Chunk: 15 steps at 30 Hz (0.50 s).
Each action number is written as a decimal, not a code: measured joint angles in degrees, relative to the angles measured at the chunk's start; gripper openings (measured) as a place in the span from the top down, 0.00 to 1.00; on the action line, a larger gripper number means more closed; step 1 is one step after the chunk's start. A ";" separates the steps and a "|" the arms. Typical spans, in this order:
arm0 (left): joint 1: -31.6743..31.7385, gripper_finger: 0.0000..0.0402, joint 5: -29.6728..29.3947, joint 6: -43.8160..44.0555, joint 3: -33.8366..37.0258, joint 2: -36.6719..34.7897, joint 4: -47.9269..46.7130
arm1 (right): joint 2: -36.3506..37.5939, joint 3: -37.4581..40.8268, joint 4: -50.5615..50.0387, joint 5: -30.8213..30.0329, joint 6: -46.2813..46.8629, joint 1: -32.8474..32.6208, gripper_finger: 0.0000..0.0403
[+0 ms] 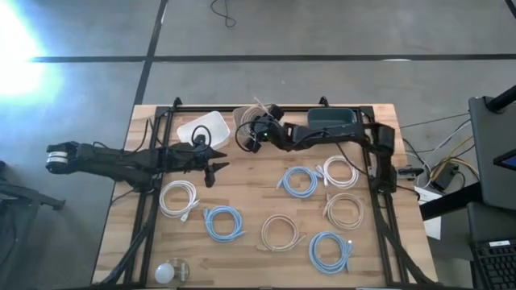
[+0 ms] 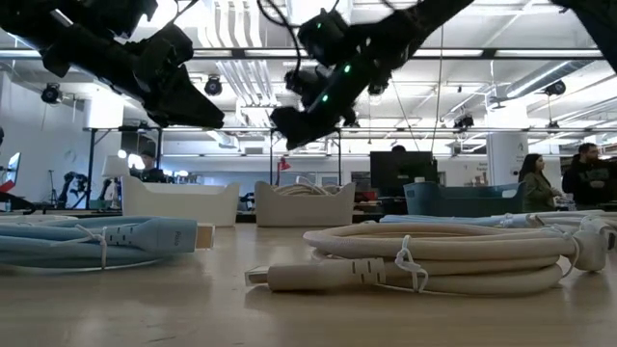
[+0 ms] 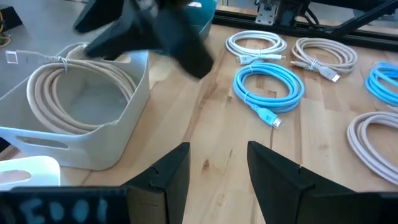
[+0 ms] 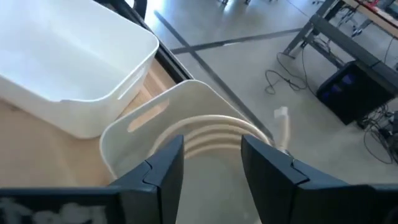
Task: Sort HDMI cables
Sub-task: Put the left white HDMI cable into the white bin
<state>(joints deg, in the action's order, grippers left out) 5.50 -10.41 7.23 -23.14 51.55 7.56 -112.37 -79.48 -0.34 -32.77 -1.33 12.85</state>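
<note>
HDMI cables (image 1: 300, 181) lie coiled across the wooden table (image 1: 242, 189), seven of them, blue, white and beige. A beige coil (image 4: 214, 138) sits in the cream bin (image 4: 134, 127) beside the white bin (image 1: 201, 129). Right gripper (image 4: 211, 163) hovers over it, fingers spread; left gripper (image 3: 217, 171) spread too, above bare wood.

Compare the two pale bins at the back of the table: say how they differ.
The white bin is empty in the right wrist view; the beige bin next to it holds a coiled beige cable. The right gripper hangs open over the beige bin; the open left gripper is near the white bin, over bare table. Both are open-topped, with handle slots.
</note>
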 joint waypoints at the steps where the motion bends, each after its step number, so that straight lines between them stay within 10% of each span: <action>1: 0.00 0.59 0.00 0.47 0.02 0.00 -0.10 | 1.08 0.00 -2.17 0.01 0.50 -0.36 0.62; 15: -1.84 0.59 2.65 11.39 -1.50 0.31 -16.71 | 15.71 8.40 -16.36 0.01 8.03 -4.53 0.67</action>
<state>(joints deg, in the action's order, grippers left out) 3.66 -7.76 18.62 -24.64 51.86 -9.16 -96.66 -71.08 -16.70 -32.76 6.69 8.32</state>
